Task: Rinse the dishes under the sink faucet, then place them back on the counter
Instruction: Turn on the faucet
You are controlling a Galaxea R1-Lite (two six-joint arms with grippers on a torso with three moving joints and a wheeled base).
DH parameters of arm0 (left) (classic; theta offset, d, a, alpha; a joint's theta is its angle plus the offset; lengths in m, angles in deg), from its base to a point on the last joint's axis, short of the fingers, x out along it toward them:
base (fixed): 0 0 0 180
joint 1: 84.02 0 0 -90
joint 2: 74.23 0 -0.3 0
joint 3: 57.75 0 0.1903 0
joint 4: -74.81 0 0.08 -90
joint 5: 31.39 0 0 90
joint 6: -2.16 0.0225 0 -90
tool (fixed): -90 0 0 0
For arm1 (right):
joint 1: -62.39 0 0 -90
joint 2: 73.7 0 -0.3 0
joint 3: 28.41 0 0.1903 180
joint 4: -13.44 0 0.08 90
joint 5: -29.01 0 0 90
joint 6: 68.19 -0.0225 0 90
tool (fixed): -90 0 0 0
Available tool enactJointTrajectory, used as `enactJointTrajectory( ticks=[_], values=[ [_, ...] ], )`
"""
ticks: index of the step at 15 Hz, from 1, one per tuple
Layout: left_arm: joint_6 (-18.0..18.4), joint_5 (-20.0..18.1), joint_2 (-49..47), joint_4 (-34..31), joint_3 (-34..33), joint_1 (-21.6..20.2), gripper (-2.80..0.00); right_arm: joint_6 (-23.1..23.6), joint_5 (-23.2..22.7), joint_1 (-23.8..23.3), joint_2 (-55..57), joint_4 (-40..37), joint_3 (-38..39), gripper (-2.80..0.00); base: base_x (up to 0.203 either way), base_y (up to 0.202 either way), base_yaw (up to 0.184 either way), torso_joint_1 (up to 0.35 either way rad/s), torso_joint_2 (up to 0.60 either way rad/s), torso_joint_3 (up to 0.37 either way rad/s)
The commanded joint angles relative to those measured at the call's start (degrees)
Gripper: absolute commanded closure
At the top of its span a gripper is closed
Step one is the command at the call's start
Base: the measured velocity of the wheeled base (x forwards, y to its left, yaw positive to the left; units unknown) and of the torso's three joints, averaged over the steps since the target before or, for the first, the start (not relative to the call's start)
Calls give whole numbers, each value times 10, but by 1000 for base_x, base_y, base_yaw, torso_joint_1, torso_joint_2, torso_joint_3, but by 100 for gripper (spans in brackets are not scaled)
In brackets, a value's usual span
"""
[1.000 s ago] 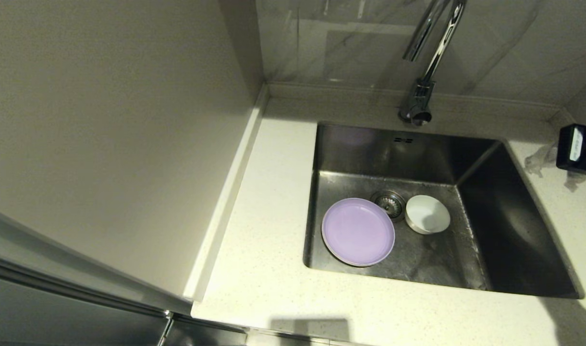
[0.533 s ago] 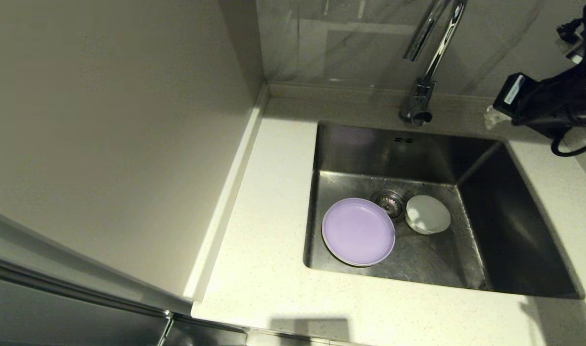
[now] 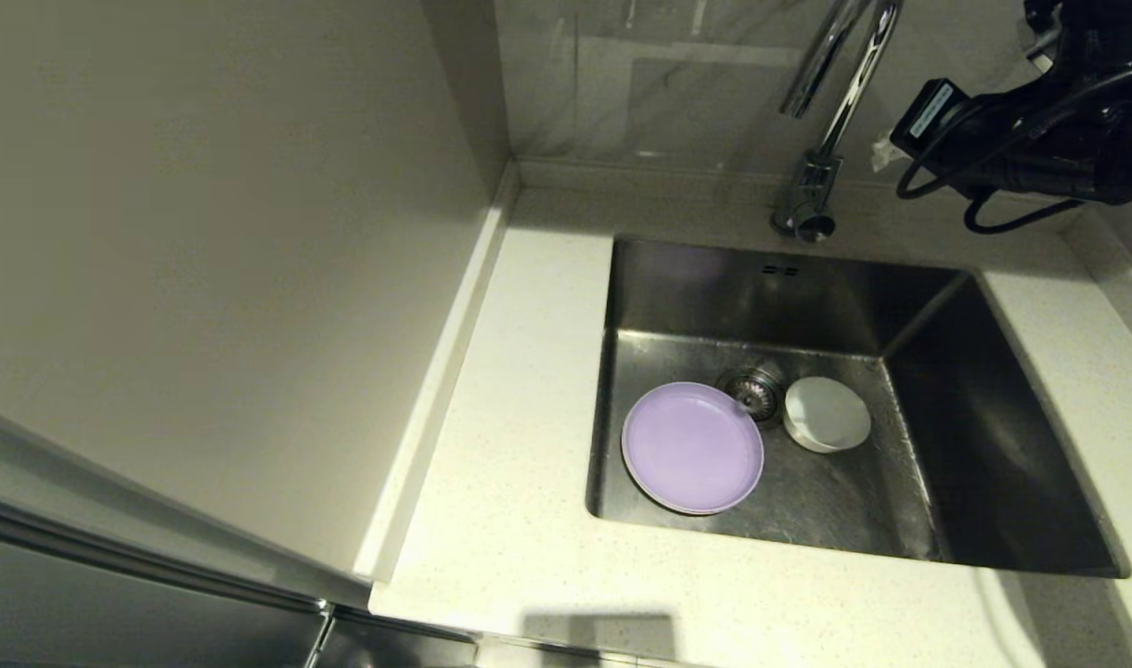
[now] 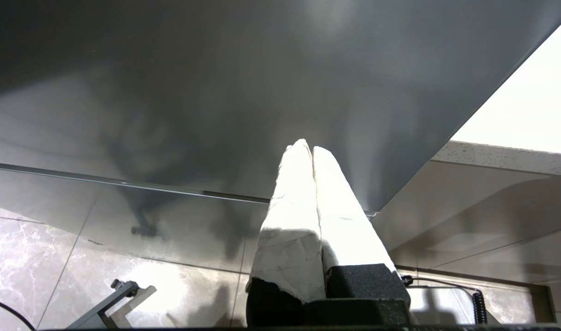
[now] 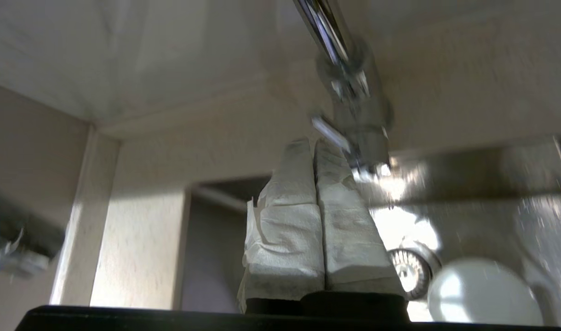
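A pale lavender plate (image 3: pixel 692 447) and a small white bowl (image 3: pixel 827 414) lie on the bottom of the steel sink (image 3: pixel 993 445), either side of the drain strainer (image 3: pixel 752 390). The chrome sink faucet (image 3: pixel 821 139) rises behind the basin. My right gripper (image 3: pixel 886 148) hovers high at the back right, just right of the faucet, shut with nothing between its white-wrapped fingers (image 5: pixel 303 193). In the right wrist view the right gripper (image 5: pixel 313 145) is close beside the faucet base (image 5: pixel 361 124) and its thin lever (image 5: pixel 329 131), with the bowl (image 5: pixel 485 294) below. My left gripper (image 4: pixel 308 148) is shut and empty, parked low.
White speckled counter (image 3: pixel 520 390) runs left of and in front of the sink, with a raised beige ledge (image 3: pixel 677 176) behind. A plain beige wall panel (image 3: pixel 232 260) stands on the left. A dark cabinet front (image 4: pixel 216 92) fills the left wrist view.
My right arm has swung leftward from the right edge of the counter to beside the faucet, and its gripper has shut. Plate and bowl have stayed put.
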Motion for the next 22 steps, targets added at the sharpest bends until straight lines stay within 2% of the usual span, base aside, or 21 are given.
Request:
enactJointTrajectory(
  ticks=[1, 5, 12, 19, 22],
  values=[
    [0, 0, 1, 0, 0, 0, 0, 8, 0, 0, 29, 4, -28, 0, 0, 0, 0, 0, 0, 0],
    [0, 0, 1, 0, 0, 0, 0, 49, 0, 0, 63, 6, -84, 0, 0, 0, 0, 0, 0, 0],
    [0, 0, 1, 0, 0, 0, 0, 88, -3, 1, 99, 77, -88, 0, 0, 0, 0, 0, 0, 0],
    [0, 0, 1, 0, 0, 0, 0, 100, -6, 1, 114, 78, -88, 0, 0, 0, 0, 0, 0, 0],
    [0, 0, 1, 0, 0, 0, 0, 128, -20, -2, 112, 76, -88, 0, 0, 0, 0, 0, 0, 0]
  ],
)
